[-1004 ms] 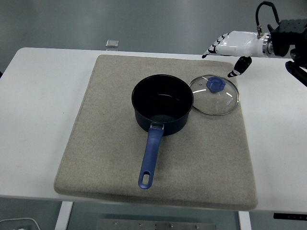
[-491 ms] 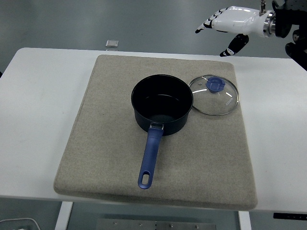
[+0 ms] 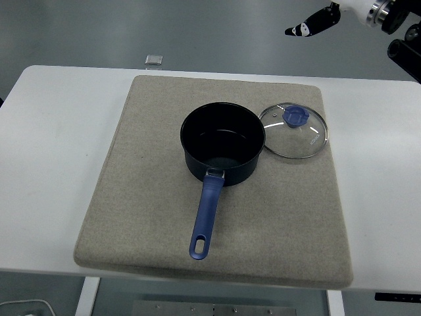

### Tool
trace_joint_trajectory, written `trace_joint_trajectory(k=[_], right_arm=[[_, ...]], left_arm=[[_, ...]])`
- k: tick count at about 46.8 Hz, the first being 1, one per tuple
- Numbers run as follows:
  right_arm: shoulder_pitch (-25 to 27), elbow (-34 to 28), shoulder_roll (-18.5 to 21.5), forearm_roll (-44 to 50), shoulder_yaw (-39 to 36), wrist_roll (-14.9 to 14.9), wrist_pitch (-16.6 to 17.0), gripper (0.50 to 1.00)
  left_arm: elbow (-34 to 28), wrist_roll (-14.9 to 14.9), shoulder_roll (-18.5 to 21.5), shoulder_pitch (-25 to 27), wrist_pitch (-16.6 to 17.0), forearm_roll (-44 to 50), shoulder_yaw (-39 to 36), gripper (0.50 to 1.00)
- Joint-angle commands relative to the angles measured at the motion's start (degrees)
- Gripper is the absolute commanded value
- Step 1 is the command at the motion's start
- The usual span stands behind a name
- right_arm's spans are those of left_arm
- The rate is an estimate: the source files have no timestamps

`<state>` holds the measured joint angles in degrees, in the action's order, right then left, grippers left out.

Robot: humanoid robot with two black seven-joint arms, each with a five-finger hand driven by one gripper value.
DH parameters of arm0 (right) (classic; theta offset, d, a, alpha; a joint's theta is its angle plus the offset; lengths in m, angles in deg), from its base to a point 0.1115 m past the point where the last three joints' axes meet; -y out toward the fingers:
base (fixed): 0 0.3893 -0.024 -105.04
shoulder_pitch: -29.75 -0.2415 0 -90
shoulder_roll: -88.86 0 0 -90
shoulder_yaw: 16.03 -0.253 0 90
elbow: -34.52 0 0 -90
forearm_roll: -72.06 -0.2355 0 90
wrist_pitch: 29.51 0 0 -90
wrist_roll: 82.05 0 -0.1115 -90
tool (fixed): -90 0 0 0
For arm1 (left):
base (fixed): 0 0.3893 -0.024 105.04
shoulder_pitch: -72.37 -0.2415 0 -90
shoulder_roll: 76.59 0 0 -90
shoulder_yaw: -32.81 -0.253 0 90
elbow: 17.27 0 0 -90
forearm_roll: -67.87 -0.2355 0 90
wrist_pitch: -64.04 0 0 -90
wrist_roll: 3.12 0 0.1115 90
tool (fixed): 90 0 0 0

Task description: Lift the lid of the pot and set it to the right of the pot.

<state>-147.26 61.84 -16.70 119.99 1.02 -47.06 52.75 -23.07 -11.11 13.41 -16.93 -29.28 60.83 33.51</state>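
Lid (image 3: 293, 130) of clear glass, with a metal rim and a blue knob (image 3: 296, 116) at its centre, lies flat on the beige mat (image 3: 145, 197), just at three o'clock from the pot (image 3: 223, 142). Its left edge sits right against the pot's rim, so close that I cannot tell whether the two touch or the lid leans slightly on the pot wall. Nothing is holding the lid.

Open and uncovered, the dark blue pot stands upright near the middle of the mat, a little toward twelve o'clock. Its long blue handle (image 3: 204, 222) runs from the pot's near wall toward six o'clock, slanting slightly to seven, and ends in a loop with a hole.

Under both of them the mat is a large square pad, and it covers the central part of the white desk (image 3: 52, 145), with bare desk showing at nine and three o'clock. A small grey square object (image 3: 153, 60) lies on the desk's far edge, at about eleven o'clock from the pot, off the mat.

At the picture's one o'clock corner, the right hand (image 3: 314, 24) is high up and well apart from the lid, beyond the desk's far edge. Only a black-tipped finger and part of the white wrist show; the rest is cut off by the frame, so I cannot tell whether the hand is wide or curled. It holds nothing that can be seen.
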Motion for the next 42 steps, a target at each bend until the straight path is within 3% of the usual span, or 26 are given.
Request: trace_joint_trajectory(k=[1, 17, 30, 42], right_arm=[[0.0, 0.01, 0.09, -3.97, 0.0, 0.01, 0.01, 0.901], [0.7, 0.01, 0.88, -21.02, 0.0, 0.01, 0.71, 0.901], [2.02, 0.1, 1.41, -37.63, 0.0, -5.8, 2.55, 0.901], [4.04, 0.1, 1.76, -45.64, -0.09, -6.42, 2.38, 0.901]], left_arm=[[0.0, 0.0, 0.0, 0.0, 0.06, 0.0, 0.08, 1.0], [0.0, 0.0, 0.0, 0.0, -0.02, 0.0, 0.0, 1.0], [0.0, 0.0, 0.0, 0.0, -0.02, 0.0, 0.0, 1.0], [0.0, 0.0, 0.0, 0.0, 0.06, 0.0, 0.0, 1.0]])
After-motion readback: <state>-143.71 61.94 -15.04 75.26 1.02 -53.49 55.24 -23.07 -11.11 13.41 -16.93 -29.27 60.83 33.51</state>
